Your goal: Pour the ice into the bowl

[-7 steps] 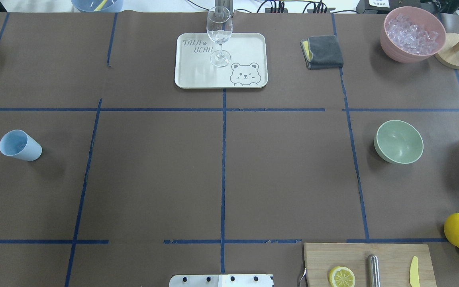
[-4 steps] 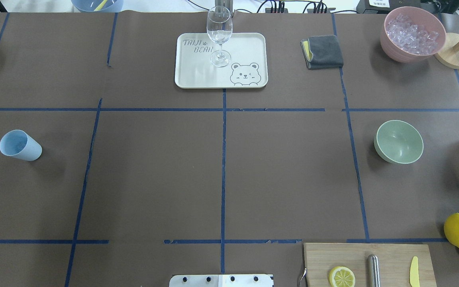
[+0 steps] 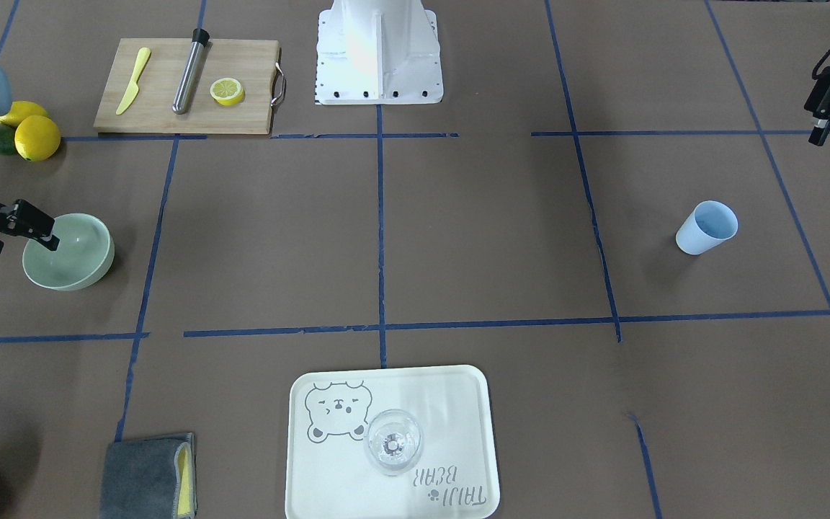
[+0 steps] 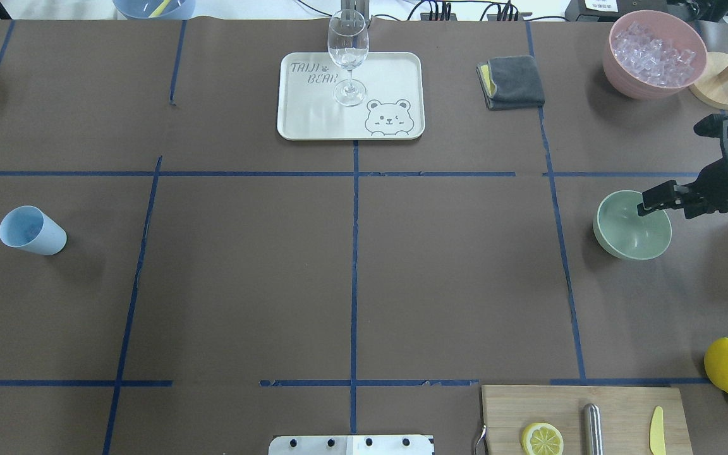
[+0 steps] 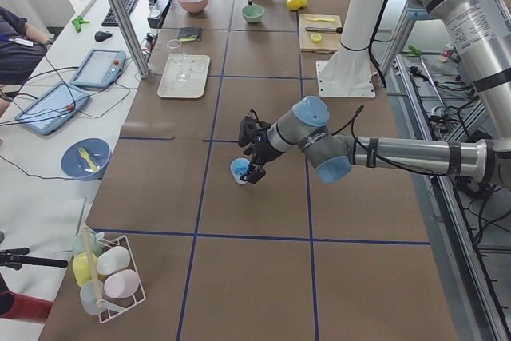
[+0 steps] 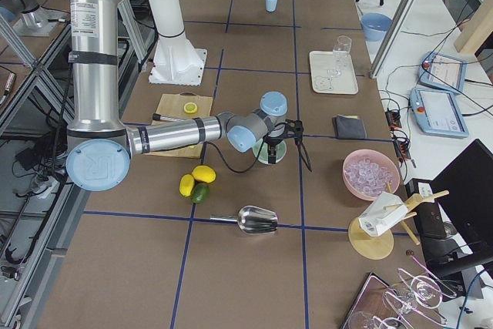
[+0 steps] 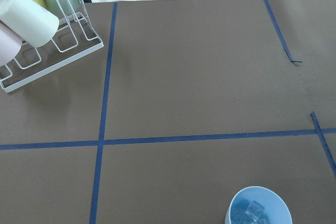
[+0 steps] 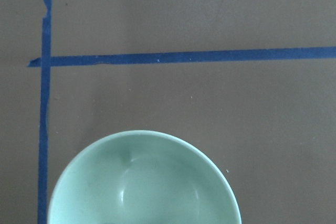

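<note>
1. From the table's left end, the ice point(image 7: 253, 211) lies nearest, inside the light blue cup point(image 4: 45, 240). The left gripper point(image 5: 255, 157) hangs near it; its fingers are apart.
2. I'd take the cup's wall squarely and carry it upright.
3. Far right, the empty sage-green bowl point(image 4: 623, 248) stands well apart from the cup. The right gripper point(image 3: 24, 244) hovers over its rim, fingers seemingly spread, holding nothing.
4. Pour low, over the bowl's centre.

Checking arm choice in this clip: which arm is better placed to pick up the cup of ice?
Left. The left claw hangs near the light blue cup holding the ice; the right claw is over the bowl, far from the cup.
</note>
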Tool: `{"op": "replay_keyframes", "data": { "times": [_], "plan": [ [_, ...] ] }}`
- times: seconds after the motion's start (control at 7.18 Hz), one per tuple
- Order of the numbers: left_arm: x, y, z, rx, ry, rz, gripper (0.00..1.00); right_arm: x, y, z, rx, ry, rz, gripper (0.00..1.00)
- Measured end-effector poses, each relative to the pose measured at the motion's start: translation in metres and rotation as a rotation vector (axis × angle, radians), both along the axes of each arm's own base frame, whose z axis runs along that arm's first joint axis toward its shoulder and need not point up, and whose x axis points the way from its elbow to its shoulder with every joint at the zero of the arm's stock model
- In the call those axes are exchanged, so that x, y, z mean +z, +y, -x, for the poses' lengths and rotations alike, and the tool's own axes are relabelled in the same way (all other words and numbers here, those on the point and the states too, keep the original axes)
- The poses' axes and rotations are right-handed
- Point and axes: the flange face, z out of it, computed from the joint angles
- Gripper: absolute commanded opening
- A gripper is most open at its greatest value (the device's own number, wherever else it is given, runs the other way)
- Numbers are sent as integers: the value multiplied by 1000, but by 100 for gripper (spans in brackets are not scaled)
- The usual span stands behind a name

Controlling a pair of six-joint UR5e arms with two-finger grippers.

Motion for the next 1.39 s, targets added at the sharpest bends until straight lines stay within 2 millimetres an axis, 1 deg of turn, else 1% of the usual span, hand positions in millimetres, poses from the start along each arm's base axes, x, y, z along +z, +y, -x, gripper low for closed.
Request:
{"op": "replay_keyframes", "data": {
  "times": [0.14,0.28,0.42,0.56,0.7,0.84,1.11,1.25,1.39],
  "plan": [
    [0,0,-2,3,0,-2,100,9,5,9,-13,19,4,100],
    [0,0,-4,7,0,-2,100,23,7,13,-21,32,12,89],
    [-1,0,-6,11,0,-3,100,37,7,15,-25,37,15,42],
    [-1,1,-7,14,0,-5,100,48,7,15,-26,40,18,10],
    [-1,1,-7,15,1,-5,100,54,7,16,-28,40,18,0],
    [-1,1,-7,13,2,-4,100,53,7,16,-30,34,13,0],
    [-1,1,-11,11,13,8,100,43,7,16,-33,13,-5,0],
    [-1,3,-24,6,33,31,100,32,8,16,-37,-5,-17,0],
    [-2,6,-53,-13,55,64,100,15,9,15,-40,-30,-35,0]
  ]
}}
